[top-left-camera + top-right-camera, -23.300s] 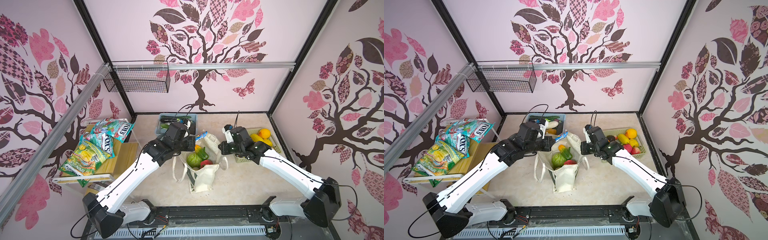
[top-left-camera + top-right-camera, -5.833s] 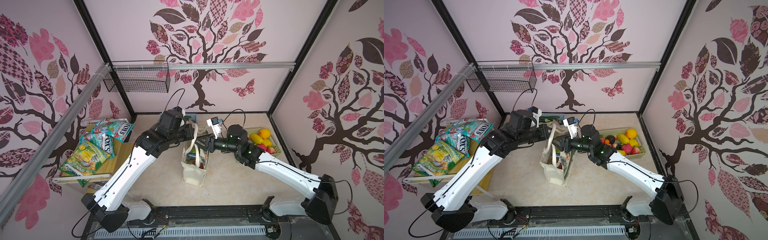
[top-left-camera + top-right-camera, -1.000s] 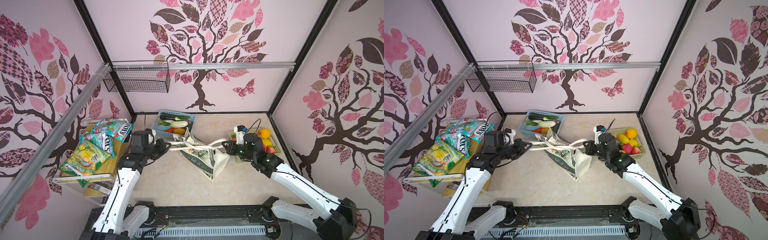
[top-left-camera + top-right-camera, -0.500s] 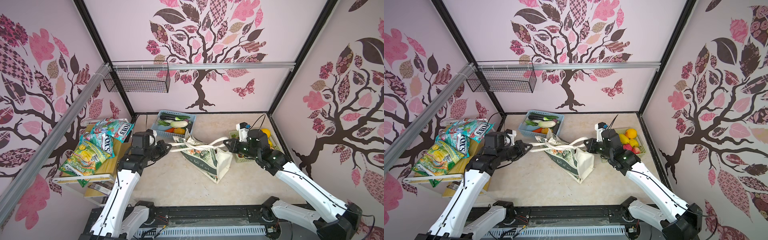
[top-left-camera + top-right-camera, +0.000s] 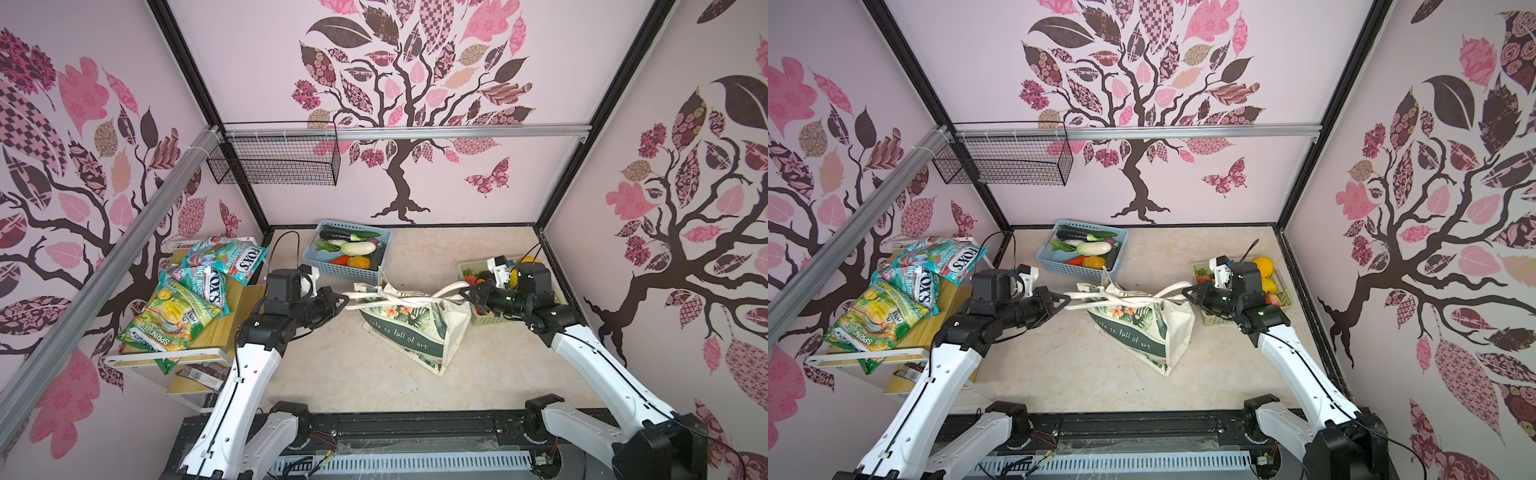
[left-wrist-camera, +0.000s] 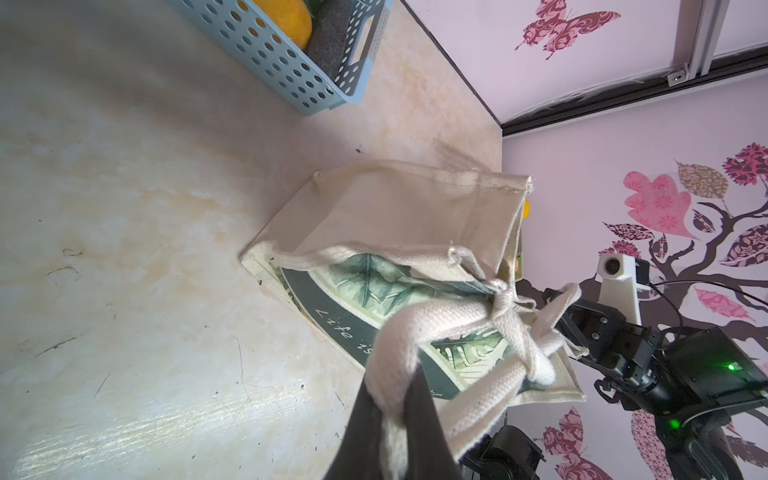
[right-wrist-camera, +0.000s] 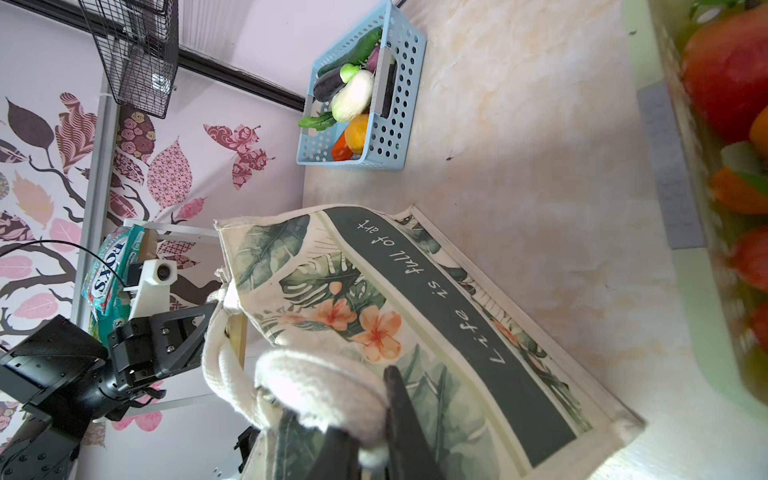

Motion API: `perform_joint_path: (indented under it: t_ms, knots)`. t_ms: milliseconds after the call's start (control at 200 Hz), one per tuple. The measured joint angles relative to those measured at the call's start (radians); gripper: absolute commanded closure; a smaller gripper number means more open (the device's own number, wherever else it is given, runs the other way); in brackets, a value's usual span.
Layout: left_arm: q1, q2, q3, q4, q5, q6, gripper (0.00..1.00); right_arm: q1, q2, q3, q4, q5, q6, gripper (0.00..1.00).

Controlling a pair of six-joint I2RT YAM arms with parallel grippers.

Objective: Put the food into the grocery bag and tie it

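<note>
At mid-table, the grocery bag [image 5: 409, 332] leans tipped on the bare surface, its handles [image 5: 446, 287] crossed into a knot [image 5: 390, 293] over the mouth. The left gripper [image 5: 345, 297] and right gripper [image 5: 467, 296] each pinch a handle end, stretched taut: tying looks underway; next, cinch evenly without dragging the bag

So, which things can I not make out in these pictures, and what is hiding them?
- Food inside the grocery bag: hidden in every view by the canvas sides and knotted handles.
- Fruit in the pale green basket: partly behind the right arm in both top views; blurred and cut by the edge in the right wrist view.
- Dark packet below the snack bags: too small to read in both top views.
</note>
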Motion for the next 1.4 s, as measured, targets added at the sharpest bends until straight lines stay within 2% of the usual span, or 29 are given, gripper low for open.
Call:
perform_joint_path:
  t_ms: [215,255,355,405,525,635,740,840,855,875,890,900,1005,1060,1100,1255,1400]
  knots:
    - [0.000,0.001,0.000,0.009,-0.002,-0.006,1.00,0.000,0.001,0.000,0.018,0.000,0.016,1.00]
    - [0.000,0.002,0.000,0.010,-0.002,-0.006,1.00,0.000,0.002,0.000,0.021,0.000,0.021,0.94]
    - [-0.003,0.007,0.001,0.011,-0.004,-0.008,0.93,-0.002,0.005,0.002,0.025,-0.002,0.032,0.80]
    - [-0.006,0.012,0.007,0.003,-0.032,-0.005,0.85,-0.019,0.005,0.005,0.022,0.014,0.033,0.73]
    - [0.000,0.035,0.054,-0.047,-0.180,0.010,0.63,-0.130,0.009,0.052,-0.003,0.162,0.013,0.51]
    - [-0.016,0.061,0.116,-0.068,-0.240,0.029,0.48,-0.142,0.008,0.121,-0.020,0.224,-0.003,0.47]
    - [-0.021,0.069,0.161,-0.072,-0.261,0.034,0.44,-0.136,0.008,0.167,-0.022,0.245,-0.015,0.45]
    - [-0.025,0.077,0.190,-0.077,-0.270,0.047,0.37,-0.136,0.009,0.175,-0.023,0.260,-0.024,0.40]
    - [-0.026,0.079,0.192,-0.078,-0.273,0.046,0.34,-0.136,0.010,0.175,-0.024,0.261,-0.028,0.38]
    - [-0.026,0.080,0.195,-0.080,-0.276,0.052,0.22,-0.136,0.011,0.174,-0.023,0.263,-0.027,0.37]
    - [-0.026,0.080,0.196,-0.081,-0.279,0.051,0.06,-0.136,0.012,0.173,-0.023,0.264,-0.032,0.35]
    - [-0.026,0.081,0.196,-0.082,-0.282,0.056,0.03,-0.136,0.013,0.172,-0.023,0.266,-0.032,0.34]
    - [-0.032,0.095,0.214,-0.116,-0.327,0.093,0.03,-0.112,0.021,0.156,-0.022,0.306,-0.059,0.25]
    - [-0.033,0.108,0.229,-0.129,-0.367,0.116,0.03,-0.081,0.032,0.148,-0.028,0.351,-0.089,0.14]
    - [-0.033,0.121,0.235,-0.130,-0.399,0.136,0.03,-0.051,0.044,0.143,-0.032,0.387,-0.106,0.01]
    - [-0.033,0.174,0.219,-0.085,-0.542,0.214,0.03,0.053,0.095,0.122,-0.031,0.516,-0.159,0.00]
    - [-0.033,0.101,0.005,0.142,-0.676,0.346,0.03,0.069,0.107,0.048,0.011,0.630,-0.198,0.00]
